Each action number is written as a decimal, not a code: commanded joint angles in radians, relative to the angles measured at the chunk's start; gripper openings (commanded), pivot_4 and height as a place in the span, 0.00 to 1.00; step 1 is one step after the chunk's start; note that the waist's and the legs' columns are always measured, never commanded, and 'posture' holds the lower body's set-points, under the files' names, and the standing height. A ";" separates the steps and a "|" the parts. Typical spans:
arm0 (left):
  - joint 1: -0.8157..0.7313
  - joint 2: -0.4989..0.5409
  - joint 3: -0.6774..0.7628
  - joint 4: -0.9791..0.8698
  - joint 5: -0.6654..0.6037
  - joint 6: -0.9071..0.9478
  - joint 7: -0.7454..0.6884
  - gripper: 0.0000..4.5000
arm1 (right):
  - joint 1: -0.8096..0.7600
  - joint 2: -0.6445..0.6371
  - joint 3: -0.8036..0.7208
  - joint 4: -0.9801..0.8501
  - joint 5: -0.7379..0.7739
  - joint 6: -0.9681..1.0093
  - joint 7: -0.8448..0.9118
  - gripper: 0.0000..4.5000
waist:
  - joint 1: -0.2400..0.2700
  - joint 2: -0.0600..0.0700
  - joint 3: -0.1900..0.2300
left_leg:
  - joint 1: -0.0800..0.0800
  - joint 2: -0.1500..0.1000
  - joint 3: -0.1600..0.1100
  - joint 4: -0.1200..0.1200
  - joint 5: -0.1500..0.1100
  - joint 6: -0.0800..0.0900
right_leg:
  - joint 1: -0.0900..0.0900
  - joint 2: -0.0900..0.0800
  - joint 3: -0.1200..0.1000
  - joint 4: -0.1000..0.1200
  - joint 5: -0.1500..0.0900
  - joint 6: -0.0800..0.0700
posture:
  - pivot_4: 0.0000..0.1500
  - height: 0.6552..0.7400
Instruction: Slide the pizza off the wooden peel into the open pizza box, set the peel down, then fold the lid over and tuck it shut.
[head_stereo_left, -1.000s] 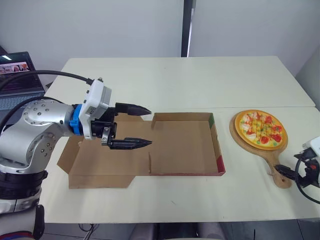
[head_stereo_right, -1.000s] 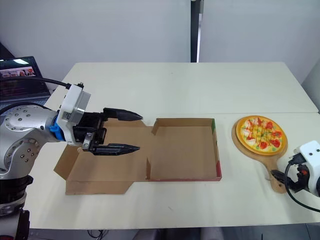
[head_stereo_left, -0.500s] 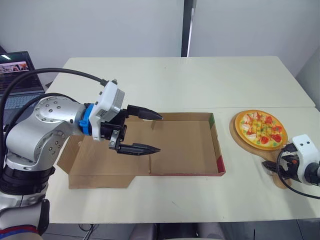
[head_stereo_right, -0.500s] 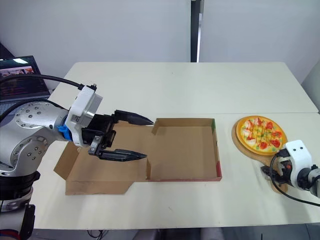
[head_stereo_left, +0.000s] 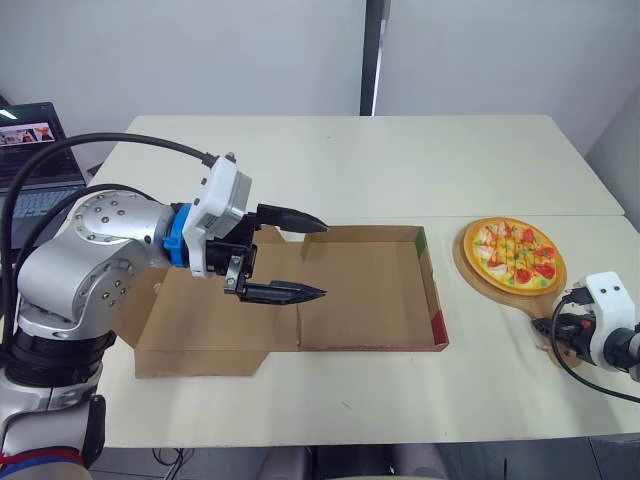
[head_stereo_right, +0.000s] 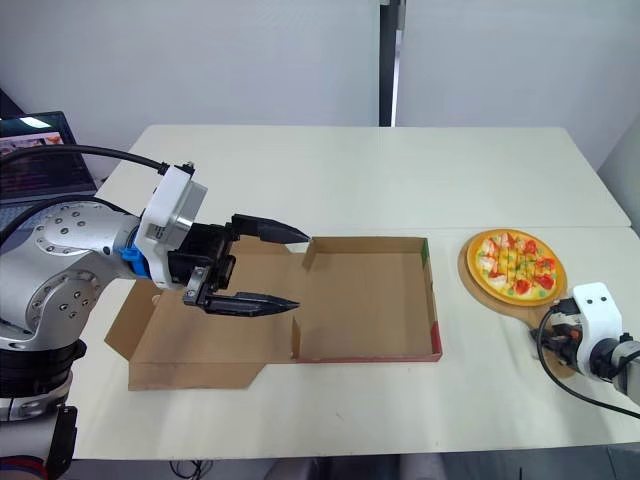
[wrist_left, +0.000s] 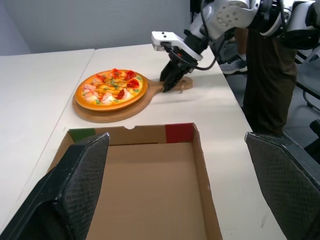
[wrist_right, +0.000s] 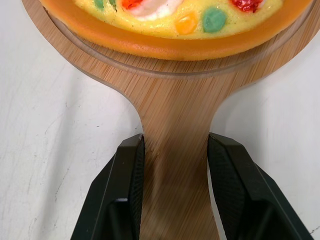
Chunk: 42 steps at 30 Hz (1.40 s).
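Cream-white table (head_stereo_left: 400, 160) fills the scene, and right in the middle of it lies the cardboard box (head_stereo_left: 365, 295), wide open and bare inside, with green and red patches on its wall at the robot's right. Its lid (head_stereo_left: 190, 320) is folded flat out on the table toward the robot's left, joined to the tray along the hinge edge.

Over on the robot's right, well apart from the box, sits the wooden peel (wrist_left: 107, 114), flat on the table, its round head nearer the box's far corner and its handle (wrist_right: 175, 150) pointing back toward the robot. The pizza (head_stereo_left: 515, 253) is on the peel's round head, orange crust, red, green and white toppings, nothing of it in the box.

Now the claws. The left claw (head_stereo_left: 322, 258) hangs above the seam where lid meets tray, pointing across the tray, its two black fingers spread wide with nothing between them. The right claw (wrist_right: 176, 142) is down at table level on the handle, and the right wrist view shows it well: one finger on each side of the wood, pads (wrist_right: 131, 165) pressed against both edges, closed on the peel.

At the far left edge, off the table, a laptop (head_stereo_left: 35, 150) glows.
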 joint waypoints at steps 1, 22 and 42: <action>-0.011 0.014 0.026 -0.002 0.005 -0.015 0.003 1.00 | 0.009 0.000 -0.023 -0.027 -0.012 -0.050 -0.021 0.35 | -0.001 0.000 0.000 | 0.000 0.000 0.000 0.000 0.000 0.000 | 0.000 0.000 0.000 0.000 0.000 0.000 | 1.00 1.00; 0.084 0.103 0.164 -0.036 -0.096 0.051 0.014 1.00 | -0.070 -0.101 -0.073 -0.027 0.008 -0.168 0.028 0.35 | 0.002 0.007 0.005 | -0.001 0.000 0.000 -0.001 0.000 0.000 | -0.002 0.000 0.001 0.000 0.000 0.000 | 1.00 1.00; 0.263 0.200 0.270 -0.035 -0.066 0.008 -0.015 1.00 | -0.343 -0.344 0.081 -0.019 0.024 -0.269 0.261 0.35 | -0.004 0.013 0.009 | -0.007 0.000 0.004 -0.002 0.000 0.000 | -0.011 0.000 0.003 0.001 0.000 0.000 | 1.00 1.00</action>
